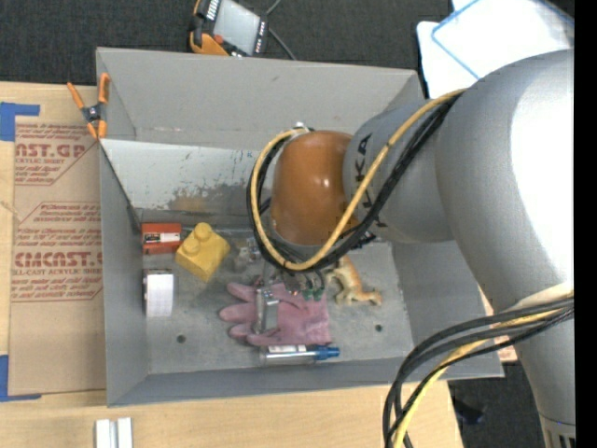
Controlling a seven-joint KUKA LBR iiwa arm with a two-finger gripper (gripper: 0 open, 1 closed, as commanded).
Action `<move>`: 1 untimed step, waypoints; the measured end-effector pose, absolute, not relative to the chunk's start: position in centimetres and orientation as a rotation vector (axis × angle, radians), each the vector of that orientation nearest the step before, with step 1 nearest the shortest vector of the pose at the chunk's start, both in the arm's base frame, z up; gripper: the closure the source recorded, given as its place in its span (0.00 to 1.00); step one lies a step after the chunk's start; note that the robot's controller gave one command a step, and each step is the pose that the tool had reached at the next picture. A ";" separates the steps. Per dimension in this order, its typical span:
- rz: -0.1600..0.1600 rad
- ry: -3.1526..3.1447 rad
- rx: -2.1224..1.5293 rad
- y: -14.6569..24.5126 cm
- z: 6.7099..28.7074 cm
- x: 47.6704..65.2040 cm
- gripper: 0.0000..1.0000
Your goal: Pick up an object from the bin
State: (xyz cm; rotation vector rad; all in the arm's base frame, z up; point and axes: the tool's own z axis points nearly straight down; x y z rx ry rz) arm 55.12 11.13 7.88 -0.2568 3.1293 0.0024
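My gripper (pixel 267 308) reaches down below the orange cover onto a pink rubber glove (pixel 297 320) lying at the front middle of the bin floor. Its metal fingers touch the glove's left part, near the glove's fingers. A marker pen with a blue cap (pixel 298 351) lies just in front of the glove. A tan toy animal (pixel 355 286) sits to the right of the gripper. A yellow toy brick (pixel 202 251) stands to the left, behind the glove.
A small orange-and-white box (pixel 160 239) lies at the left by the sloping back wall. A white roll (pixel 159 293) sits near the left wall. The arm and its cables cover the bin's right half.
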 end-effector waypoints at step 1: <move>0.004 3.128 -0.253 10.3 7.3 53.5 0.00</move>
